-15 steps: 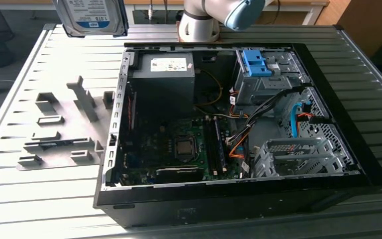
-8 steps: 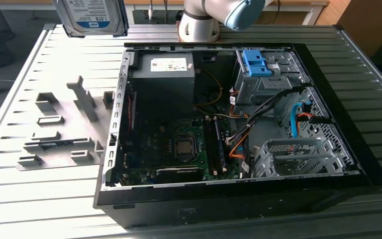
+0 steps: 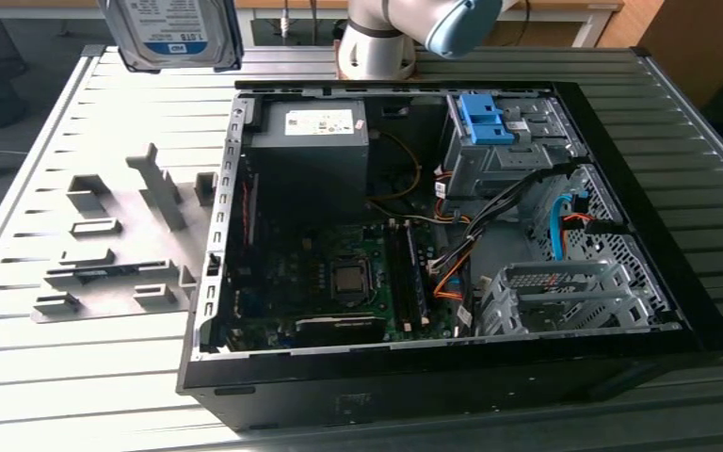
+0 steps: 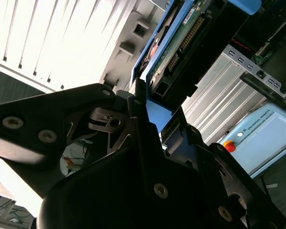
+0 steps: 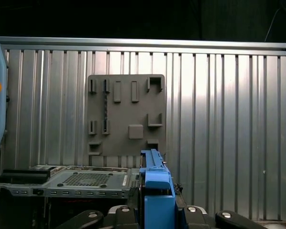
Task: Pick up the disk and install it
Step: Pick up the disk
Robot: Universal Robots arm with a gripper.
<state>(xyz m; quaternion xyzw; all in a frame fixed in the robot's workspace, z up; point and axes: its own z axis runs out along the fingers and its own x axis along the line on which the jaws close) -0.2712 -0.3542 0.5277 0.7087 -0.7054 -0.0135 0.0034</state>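
High above the ribbed metal table (image 3: 35, 132), clear of the open computer case (image 3: 462, 235), hangs the disk (image 3: 170, 33) — a flat silver slab, white-and-blue label, blue plastic frame — with the black gripper (image 4: 155, 114) fingers clamped on that frame's edge.

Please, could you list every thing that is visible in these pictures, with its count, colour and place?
disk: one, silver with a white-and-blue label and a blue frame, held up off the table, at the exterior view's top left
computer case: one, black, open, lying on the table
grey box: one, white sticker, inside the case
blue clip: one, on a metal bay inside the case
circuit board: one, dark green, on the case floor
holder plate: one, grey, on the table, exterior view's left of the case
table: one, silver, slatted
control pendant: one, pale, red button, past the disk
robot arm: one, silver and light blue, at the table's far edge
gripper: one, black, shut on the disk's frame
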